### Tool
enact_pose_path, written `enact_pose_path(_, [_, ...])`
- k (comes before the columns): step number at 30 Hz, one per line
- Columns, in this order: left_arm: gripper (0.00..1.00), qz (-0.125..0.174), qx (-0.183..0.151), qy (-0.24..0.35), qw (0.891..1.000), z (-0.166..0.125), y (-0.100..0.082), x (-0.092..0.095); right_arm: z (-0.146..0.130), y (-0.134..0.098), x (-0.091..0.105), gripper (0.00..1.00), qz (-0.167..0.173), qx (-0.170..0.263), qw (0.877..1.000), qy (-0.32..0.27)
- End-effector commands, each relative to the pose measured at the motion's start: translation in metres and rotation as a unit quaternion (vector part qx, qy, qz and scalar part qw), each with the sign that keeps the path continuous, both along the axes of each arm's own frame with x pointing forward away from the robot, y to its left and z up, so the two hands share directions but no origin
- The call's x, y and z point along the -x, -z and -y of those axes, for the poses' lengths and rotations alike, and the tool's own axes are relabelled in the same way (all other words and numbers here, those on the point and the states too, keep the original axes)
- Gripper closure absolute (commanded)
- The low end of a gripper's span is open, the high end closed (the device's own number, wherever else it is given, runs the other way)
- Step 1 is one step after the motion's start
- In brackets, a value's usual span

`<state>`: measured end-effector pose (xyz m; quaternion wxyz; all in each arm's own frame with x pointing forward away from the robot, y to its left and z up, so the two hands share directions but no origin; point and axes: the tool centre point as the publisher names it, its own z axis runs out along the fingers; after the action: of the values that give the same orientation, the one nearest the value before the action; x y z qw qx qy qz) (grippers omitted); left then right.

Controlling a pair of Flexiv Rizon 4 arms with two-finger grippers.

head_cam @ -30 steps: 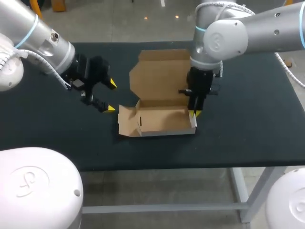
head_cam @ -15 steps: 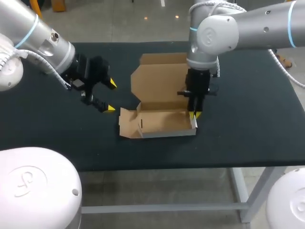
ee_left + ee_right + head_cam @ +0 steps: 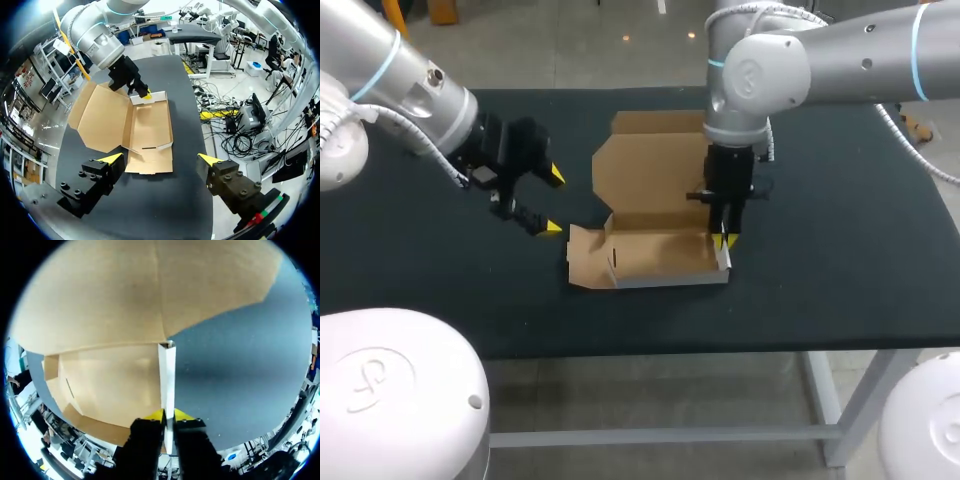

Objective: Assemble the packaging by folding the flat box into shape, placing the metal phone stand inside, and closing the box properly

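Over the box point(image 3: 655, 258), right claw point(image 3: 724, 240) points straight down, pinching its wall.

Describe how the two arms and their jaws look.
Both the left arm and right arm are round silver-grey tubes with light-blue rings at the joints. A white ribbed hose runs along each. The jaws are black, blocky, with bright yellow pointed tips.
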<state>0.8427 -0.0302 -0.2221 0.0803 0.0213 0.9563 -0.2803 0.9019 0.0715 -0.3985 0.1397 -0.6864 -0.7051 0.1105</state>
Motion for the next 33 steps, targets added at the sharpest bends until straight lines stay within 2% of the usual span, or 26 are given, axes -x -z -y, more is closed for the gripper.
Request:
enact_pose_path(1, [0.00,-0.001,-0.003,0.000,1.000,0.000,-0.001,0.000,0.000,0.001,0.006,0.93,0.016,0.000,1.000,0.001])
enact_pose_path(14, [0.00,-0.001,-0.003,0.000,1.000,0.000,-0.001,0.000,0.001,0.003,0.007,0.89,0.072,0.018,0.997,0.016])
enact_pose_path(22, [0.00,-0.001,-0.003,0.000,1.000,0.000,-0.001,0.000,0.001,0.006,0.005,0.84,0.078,0.020,0.997,0.020])
enact_pose_path(33, [0.00,-0.001,-0.003,0.000,1.000,0.000,-0.001,0.000,-0.002,0.012,0.001,0.86,0.093,0.022,0.995,0.030])
